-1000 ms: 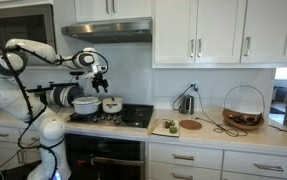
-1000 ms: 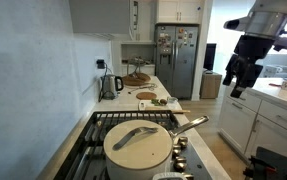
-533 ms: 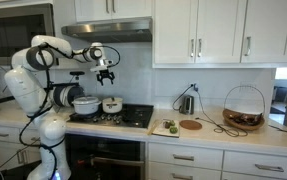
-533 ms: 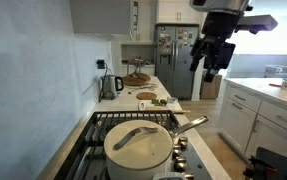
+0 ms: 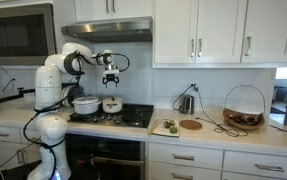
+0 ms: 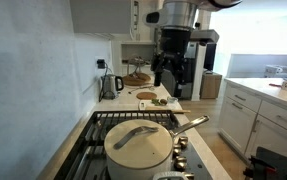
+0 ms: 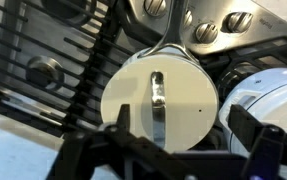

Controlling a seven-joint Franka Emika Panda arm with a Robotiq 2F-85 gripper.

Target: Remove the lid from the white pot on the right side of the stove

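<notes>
A wide white saucepan (image 6: 138, 148) fills the six o'clock area in an exterior view. Its flat lid has a metal strap handle, and a long steel handle points toward two o'clock. On the pale tabletop (image 5: 233, 137), running from nine toward three o'clock, are a white cutting board with green limes (image 5: 166, 127), a round wooden board (image 5: 190, 125), a steel kettle (image 5: 187, 102) at the board's twelve o'clock, and a wire basket (image 5: 244, 108). White cabinets (image 5: 213, 30) hang above. A steel refrigerator (image 6: 175, 60) stands at twelve o'clock.

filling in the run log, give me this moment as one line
phase: pre-grasp | gripper: open, empty, above stove | lid: on white pot, not grasped
</notes>
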